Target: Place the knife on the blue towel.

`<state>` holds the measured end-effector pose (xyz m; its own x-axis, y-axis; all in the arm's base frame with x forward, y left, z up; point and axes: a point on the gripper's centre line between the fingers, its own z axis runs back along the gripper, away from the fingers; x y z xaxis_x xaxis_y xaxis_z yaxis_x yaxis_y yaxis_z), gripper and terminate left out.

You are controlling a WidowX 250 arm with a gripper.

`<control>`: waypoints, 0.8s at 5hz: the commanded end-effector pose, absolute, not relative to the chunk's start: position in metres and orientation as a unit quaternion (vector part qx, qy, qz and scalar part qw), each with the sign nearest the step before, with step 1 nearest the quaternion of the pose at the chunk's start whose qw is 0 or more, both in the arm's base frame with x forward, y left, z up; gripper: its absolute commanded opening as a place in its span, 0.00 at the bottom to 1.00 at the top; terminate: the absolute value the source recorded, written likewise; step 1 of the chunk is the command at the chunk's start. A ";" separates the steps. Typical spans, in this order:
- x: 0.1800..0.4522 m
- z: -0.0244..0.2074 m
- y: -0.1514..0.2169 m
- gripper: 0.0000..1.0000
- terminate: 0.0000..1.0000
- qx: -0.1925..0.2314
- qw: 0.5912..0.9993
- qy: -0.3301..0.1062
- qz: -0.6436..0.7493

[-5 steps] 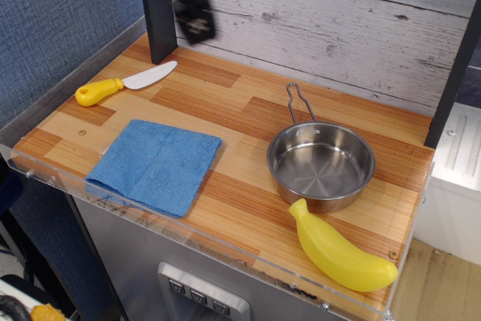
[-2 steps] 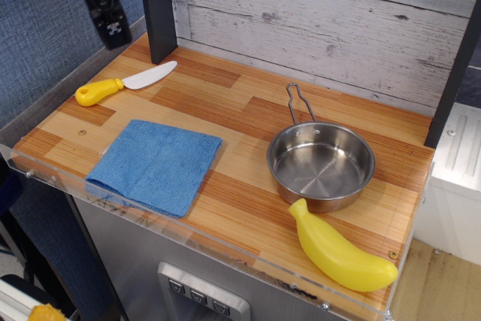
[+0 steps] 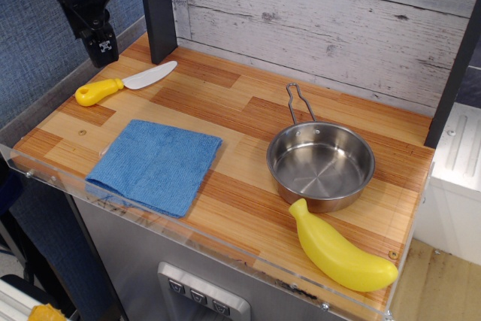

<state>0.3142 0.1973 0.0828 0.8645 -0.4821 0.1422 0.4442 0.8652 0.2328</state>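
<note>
The knife [image 3: 125, 83], with a white blade and a yellow handle, lies flat on the wooden counter at the back left, blade pointing right. The blue towel [image 3: 156, 164] lies folded near the counter's front left edge, in front of the knife. My black gripper [image 3: 102, 49] hangs above the counter's left rim, just up and left of the knife's handle, not touching it. It holds nothing. I cannot tell how its jaws stand.
A steel pan [image 3: 322, 165] with a wire handle sits at centre right. A yellow plastic banana [image 3: 340, 250] lies in front of it near the front right corner. A dark post [image 3: 158, 9] stands at the back left. A clear lip [image 3: 188, 240] edges the counter front.
My gripper has moved from the back wall near the post leftward and down, to above the left rim near the knife's handle. Nothing on the counter has moved.
</note>
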 end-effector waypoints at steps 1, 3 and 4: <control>0.308 0.081 0.217 1.00 0.00 0.112 0.983 -0.064 -0.128; 0.300 0.062 0.216 1.00 0.00 0.114 0.983 -0.033 -0.139; 0.295 0.051 0.216 1.00 0.00 0.119 0.981 -0.019 -0.151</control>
